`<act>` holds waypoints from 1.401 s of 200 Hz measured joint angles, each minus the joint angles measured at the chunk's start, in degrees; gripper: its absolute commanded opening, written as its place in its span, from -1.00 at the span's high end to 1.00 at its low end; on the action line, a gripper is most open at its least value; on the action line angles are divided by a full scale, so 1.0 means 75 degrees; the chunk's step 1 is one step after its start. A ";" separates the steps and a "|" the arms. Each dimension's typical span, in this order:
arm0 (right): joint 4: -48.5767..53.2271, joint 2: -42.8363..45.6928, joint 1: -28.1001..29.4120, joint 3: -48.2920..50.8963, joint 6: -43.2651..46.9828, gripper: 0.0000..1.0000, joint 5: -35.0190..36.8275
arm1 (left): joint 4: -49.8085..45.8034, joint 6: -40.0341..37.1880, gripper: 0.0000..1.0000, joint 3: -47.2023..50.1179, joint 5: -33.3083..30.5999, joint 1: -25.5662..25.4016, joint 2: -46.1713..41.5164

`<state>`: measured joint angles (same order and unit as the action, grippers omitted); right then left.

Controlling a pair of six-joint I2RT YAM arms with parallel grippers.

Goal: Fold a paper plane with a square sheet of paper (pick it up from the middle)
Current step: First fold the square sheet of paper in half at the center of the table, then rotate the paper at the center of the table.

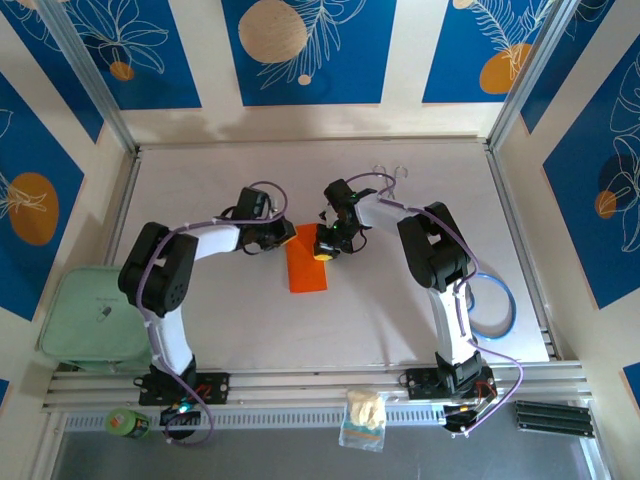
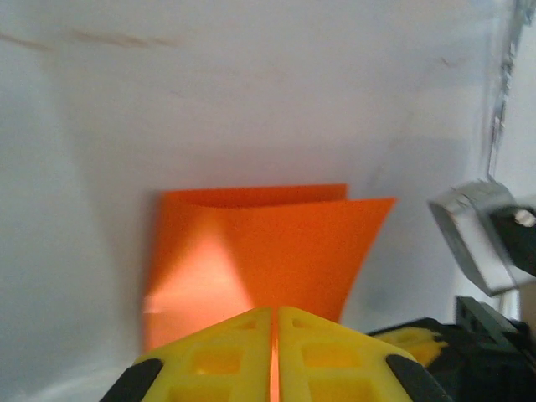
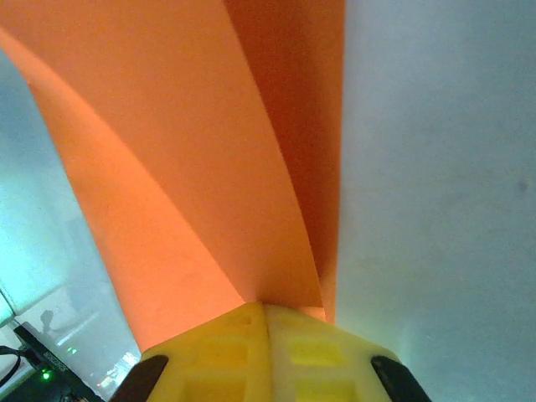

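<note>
Top external: the folded orange square sheet of paper [image 1: 308,270] lies at the centre of the table [image 1: 400,320].
Left gripper [image 1: 282,240]: at the sheet's 10 o'clock corner, jaws pinched narrow on its edge.
Right gripper [image 1: 322,248]: at its 3 o'clock edge, clamped on the lifted fold.

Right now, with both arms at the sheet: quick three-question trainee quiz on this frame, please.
1. True or false: the left pincer stands open, clear of the orange paper.
2. The orange paper is: A flat and unfolded; B folded over, with layers showing; C crumpled into a ball.
3. Counting the left pincer and the right pincer, how many are shut on the orange paper?
Key: 1 false; 2 B; 3 two.
</note>
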<state>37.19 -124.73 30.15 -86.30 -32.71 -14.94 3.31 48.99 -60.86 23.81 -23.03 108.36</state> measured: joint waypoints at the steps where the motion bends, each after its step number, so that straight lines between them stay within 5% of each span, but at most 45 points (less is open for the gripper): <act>1: 0.0000 0.0000 0.0000 0.0000 0.0000 0.97 0.0000 | 0.0012 0.0003 0.77 -0.0015 0.0017 -0.0015 0.0017; 58: 0.0052 -0.0017 0.0006 -0.0047 0.0149 0.97 0.0041 | -0.0154 0.0067 0.83 -0.0691 -0.0055 0.0006 0.0965; 177: 0.1209 -0.0198 0.0085 -0.1078 0.1437 0.97 0.1445 | -0.0985 -0.0679 0.79 -0.0848 -0.0262 0.1192 0.0600; 280: 0.1818 -0.0501 0.0076 -0.1655 0.3789 0.95 0.1309 | -0.0804 -0.0778 0.80 -0.0571 0.0629 0.0038 0.0341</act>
<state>50.83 -128.49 30.72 -98.72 -4.29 -5.13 -2.72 43.16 -65.14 28.53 -22.74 110.91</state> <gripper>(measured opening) 0.048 0.103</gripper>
